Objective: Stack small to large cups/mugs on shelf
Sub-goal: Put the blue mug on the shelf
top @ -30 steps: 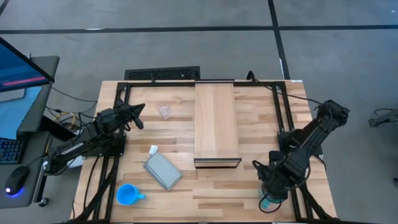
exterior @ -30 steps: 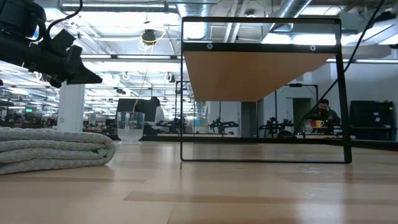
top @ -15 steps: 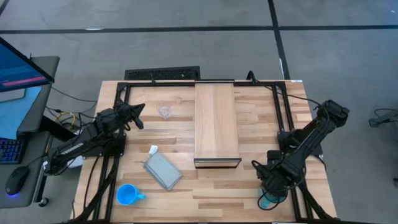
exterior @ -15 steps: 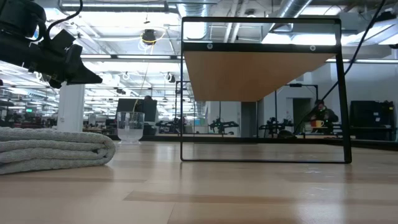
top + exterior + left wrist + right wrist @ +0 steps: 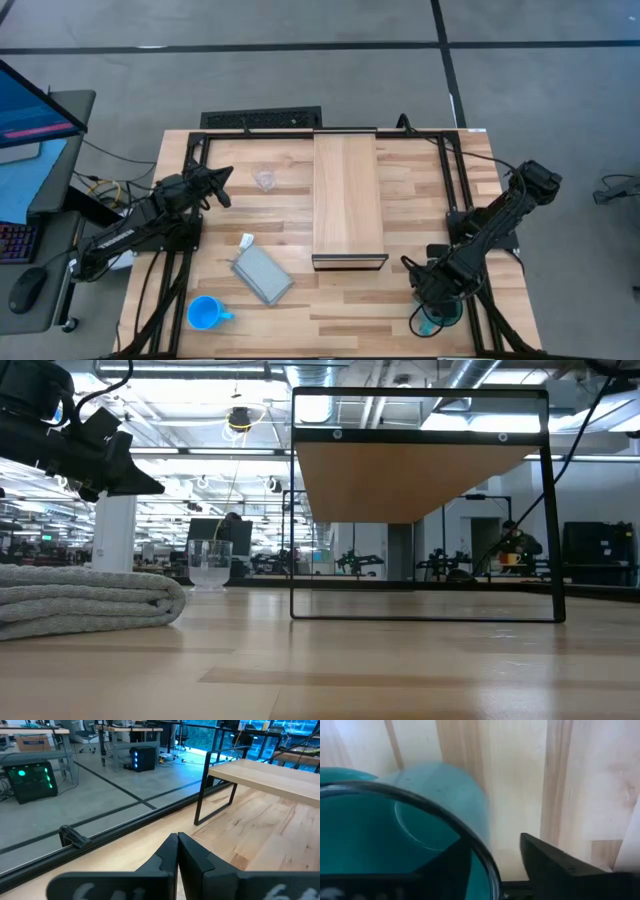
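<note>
Teal mug (image 5: pixel 395 835) upright, mouth up

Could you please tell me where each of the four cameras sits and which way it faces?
High view: overhead, straight down on the table; shows both arms.
Low view: table height, level across; shows the left hand, the shelf.
Left wrist view: looks past the shut left hand toward the shelf.
Right wrist view: close over the teal mug, right hand's fingers astride its rim.
High, low and left wrist share the shelf.

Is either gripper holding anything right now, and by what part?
The right gripper has its fingers astride the teal mug's rim, one inside, one outside; it has not yet closed. The left gripper is shut and holds nothing.
</note>
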